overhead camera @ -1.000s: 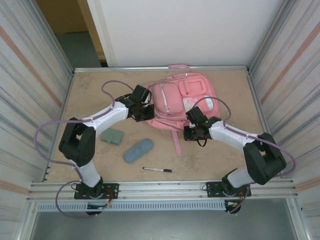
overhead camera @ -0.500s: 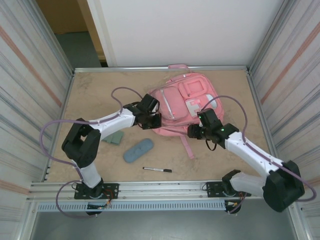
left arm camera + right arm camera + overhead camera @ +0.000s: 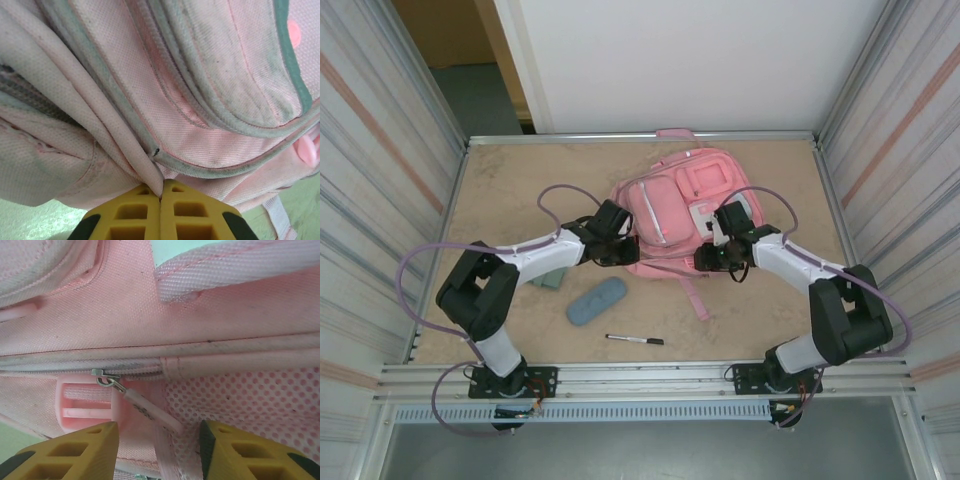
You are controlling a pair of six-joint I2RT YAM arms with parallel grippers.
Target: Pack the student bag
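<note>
**Left tool pinches the bag's edge, right tool stands apart at the zip**

The student bag (image 3: 675,200) lies flat on the surface (image 3: 510,180), front pockets up. Both tools meet it along its near edge, and its bulk stretches away beyond them.

The left tool (image 3: 161,192) has its yellow fingers pressed together on a fold (image 3: 145,167) of the bag's pink fabric, next to a grey-piped seam. The fold rises straight out from between the fingertips.

The right tool (image 3: 159,450) has its fingers standing apart with nothing gripped. A pink strap (image 3: 162,460) runs down the gap between them. Just ahead of that gap sits the metal zip pull (image 3: 107,381), its pale tab trailing back toward the tool. A pink plastic buckle (image 3: 85,402) lies ahead of one finger and dotted pink mesh (image 3: 250,395) ahead of the other.

In the top view, a blue-grey oval case (image 3: 596,300) lies on the base side of the left tool, apart from it. A green pouch (image 3: 548,275) sits to that tool's outer side, partly under the left arm. A black pen (image 3: 635,340) lies further toward the arm bases, roughly between the two tools and well apart from both
</note>
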